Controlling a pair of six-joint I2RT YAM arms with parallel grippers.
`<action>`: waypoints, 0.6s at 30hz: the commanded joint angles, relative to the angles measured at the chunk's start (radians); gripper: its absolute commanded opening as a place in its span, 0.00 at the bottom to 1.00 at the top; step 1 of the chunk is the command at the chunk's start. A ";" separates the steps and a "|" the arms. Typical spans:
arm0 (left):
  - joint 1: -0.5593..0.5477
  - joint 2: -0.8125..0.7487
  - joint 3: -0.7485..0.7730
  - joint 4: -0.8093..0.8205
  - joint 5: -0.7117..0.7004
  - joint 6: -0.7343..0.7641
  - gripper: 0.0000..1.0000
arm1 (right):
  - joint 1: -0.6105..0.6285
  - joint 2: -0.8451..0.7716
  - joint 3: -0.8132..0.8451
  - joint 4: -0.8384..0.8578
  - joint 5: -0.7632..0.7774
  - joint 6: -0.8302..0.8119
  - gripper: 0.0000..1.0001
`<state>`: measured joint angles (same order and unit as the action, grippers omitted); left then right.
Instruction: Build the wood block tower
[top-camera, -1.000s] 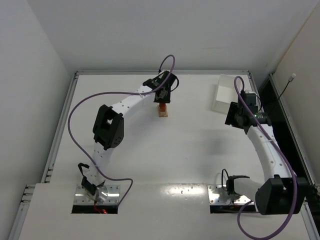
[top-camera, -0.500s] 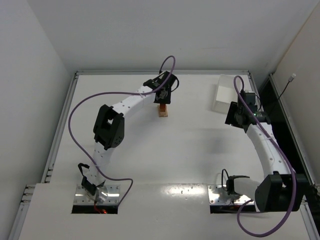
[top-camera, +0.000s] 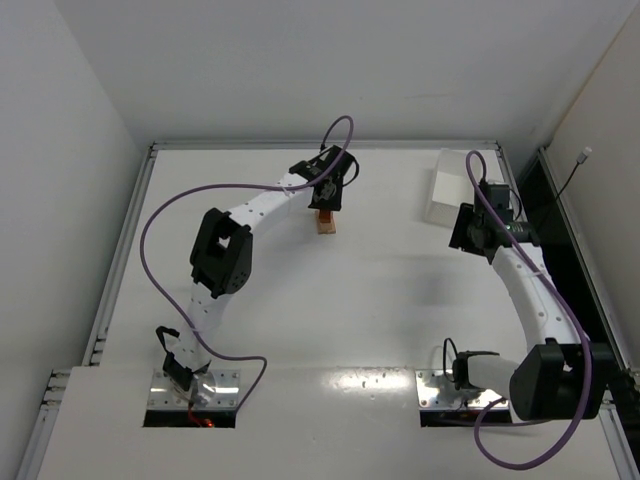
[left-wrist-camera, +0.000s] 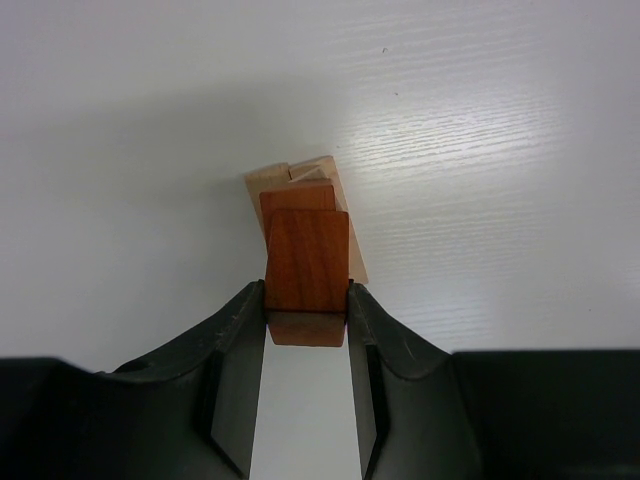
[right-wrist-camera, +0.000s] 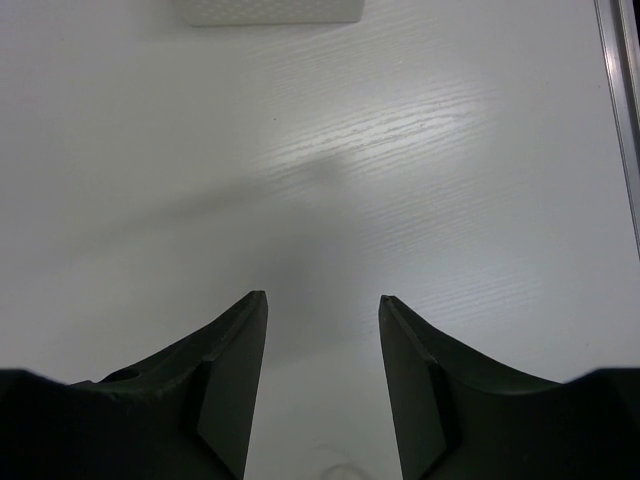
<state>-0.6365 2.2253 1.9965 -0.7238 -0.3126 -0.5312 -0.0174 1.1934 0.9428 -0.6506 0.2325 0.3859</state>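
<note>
Wood block tower (top-camera: 325, 222): a short, narrow stack on the white table (top-camera: 300, 320), well to the left of the white tray (top-camera: 447, 195) as the overhead camera sees it, at about the same depth on the table as the tray.
Tower, overhead view: only a small tan and reddish-brown shape, partly under the left arm's wrist; the separate pieces cannot be told apart.
Tower, left wrist view: seen from above, light tan blocks (left-wrist-camera: 268, 184) at the bottom, slightly skewed, with reddish-brown pieces lined up over them.
Reddish-brown block (left-wrist-camera: 307, 262): topmost piece, flat face to the camera, right over the stack; whether it rests on the piece below cannot be told.
Left gripper (left-wrist-camera: 307, 296): narrow, its two dark fingers (left-wrist-camera: 240, 330) pressed against the block's two sides, holding it.
Left gripper, overhead view (top-camera: 326, 192): straight above the tower, far left of the tray.
Right gripper (right-wrist-camera: 322, 305): jaws moderately apart with only bare table between them.
Right gripper, overhead view (top-camera: 468, 228): just near-side of the tray, its jaws hidden by the wrist.
Tray, right wrist view (right-wrist-camera: 270, 10): only its near edge shows at the top of the frame, ahead of the fingers.
</note>
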 joint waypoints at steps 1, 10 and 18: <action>-0.009 0.004 0.027 0.000 0.006 0.002 0.18 | -0.004 0.000 0.025 0.039 -0.015 0.015 0.44; -0.009 0.013 0.036 0.000 0.006 0.002 0.51 | -0.004 0.009 0.025 0.048 -0.033 0.015 0.43; -0.009 0.002 0.045 0.000 -0.006 0.020 0.68 | -0.004 0.009 0.016 0.057 -0.042 0.004 0.43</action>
<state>-0.6365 2.2314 1.9999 -0.7250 -0.3111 -0.5243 -0.0174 1.2026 0.9428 -0.6285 0.2031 0.3859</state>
